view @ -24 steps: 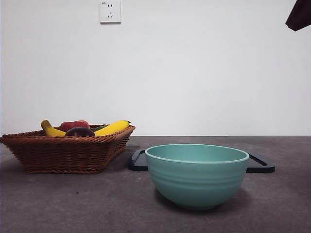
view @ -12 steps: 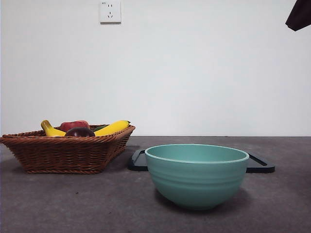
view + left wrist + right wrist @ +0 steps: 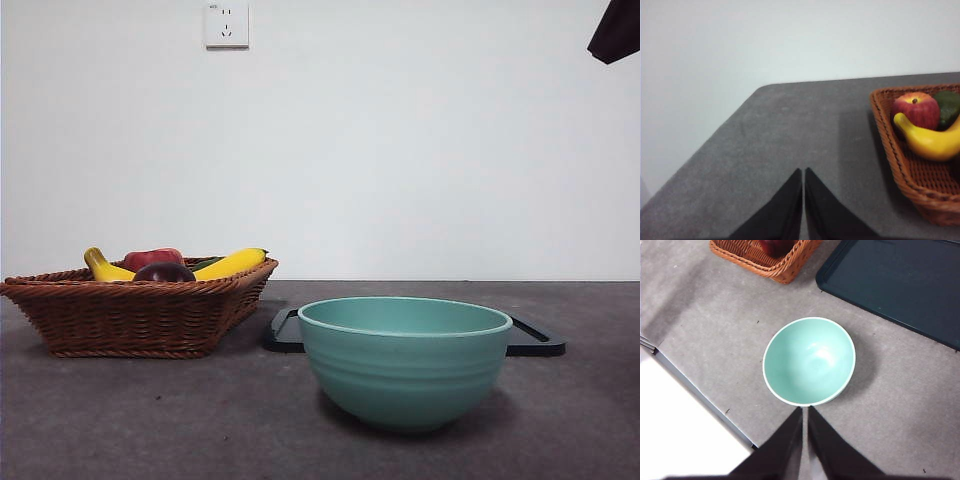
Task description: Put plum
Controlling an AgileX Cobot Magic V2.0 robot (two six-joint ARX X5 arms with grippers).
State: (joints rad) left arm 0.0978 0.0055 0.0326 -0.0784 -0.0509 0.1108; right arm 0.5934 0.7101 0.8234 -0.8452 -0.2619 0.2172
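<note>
Both grippers are closed on nothing. The left gripper (image 3: 803, 200) has its jaws pressed tip to tip over bare grey table (image 3: 780, 145), off to one side of the wicker basket (image 3: 900, 170); the right gripper (image 3: 805, 427) has its jaws likewise together, high above the near rim of the teal bowl (image 3: 809, 360), which is empty. In the front view only a black tip shows at a top corner, so neither arm is down at work. Judged from this, the task has not begun: the plum (image 3: 165, 272) lies in the basket (image 3: 140, 315), dark and glossy, nestled among a red apple (image 3: 153, 257) and yellow bananas (image 3: 232, 263), touching neither gripper. It is well apart from the right gripper's fingers, and the left wrist view shows the apple (image 3: 915, 110), a banana (image 3: 930, 142) and a green fruit (image 3: 948, 106) but not clearly the plum itself. Everything is left: reaching in, opening, grasping, lifting and placing it, probably in the bowl (image 3: 405, 360), beside the dark tray (image 3: 900, 285).
</note>
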